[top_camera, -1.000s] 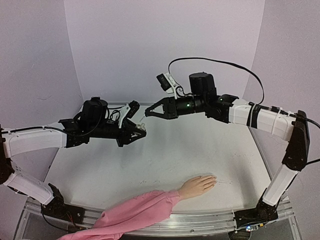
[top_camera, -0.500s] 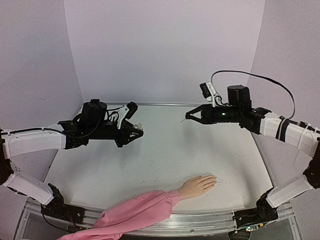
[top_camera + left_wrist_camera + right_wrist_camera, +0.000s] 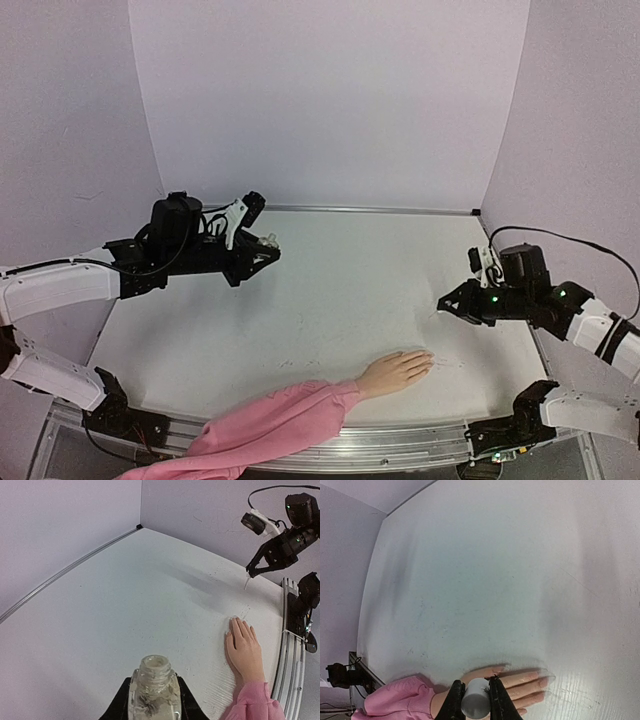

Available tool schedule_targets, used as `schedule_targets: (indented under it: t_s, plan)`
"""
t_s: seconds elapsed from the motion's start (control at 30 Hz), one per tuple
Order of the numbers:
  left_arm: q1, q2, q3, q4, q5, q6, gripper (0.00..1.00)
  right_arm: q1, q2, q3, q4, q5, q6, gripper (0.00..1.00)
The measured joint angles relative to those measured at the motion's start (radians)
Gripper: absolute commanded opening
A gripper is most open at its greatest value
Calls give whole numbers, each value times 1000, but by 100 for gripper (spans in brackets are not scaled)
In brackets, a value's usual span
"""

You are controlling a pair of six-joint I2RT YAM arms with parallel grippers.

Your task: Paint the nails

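1. The peach, flesh-coloured mannequin hand (image 3: 397,372) in its pink fabric sleeve (image 3: 275,425) is lying palm down near the front edge of the white bench (image 3: 350,270). Its fingers are pointing toward the right arm (image 3: 575,315).
2. The nails (image 3: 239,624) are sitting at the fingertips and are barely showing against the skin.
3. The nails are looking small, hard and smooth. The hand is probably light and loose on the bench, so a sideways push is likely to shift it. Nothing here is asking to be gripped; only the brush tip should be touching, lightly, along each fingertip.
4. The right jaws are clamping the round white cap (image 3: 475,703) of a thin applicator brush (image 3: 246,582), whose tip is pointing down at the bench.
5. The right arm is reaching in low from the right. Its jaws are hovering near the fingertips without touching them.
6. The left jaws are clamping a small, clear glass bottle (image 3: 152,692), which is standing upright with its neck open.
7. The left arm (image 3: 70,285) is stretching out roughly level over the far left of the bench, well apart from the mannequin hand.
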Motion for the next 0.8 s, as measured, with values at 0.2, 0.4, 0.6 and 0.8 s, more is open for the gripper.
schedule_targets:
  t_s: [0.2, 0.4, 0.6, 0.8]
  plan:
    - [0, 0, 0, 0, 3, -21, 0, 0, -37, -86, -96, 76, 77, 0]
    - [0, 0, 1, 0, 21, -50, 0, 0, -23, -116, -103, 113, 79, 0]
    - [0, 0, 2, 0, 14, -76, 0, 0, 0, -117, -101, 103, 64, 0]
    - [0, 2, 35, 1, -26, -93, 0, 0, 64, -127, -102, 80, 51, 0]
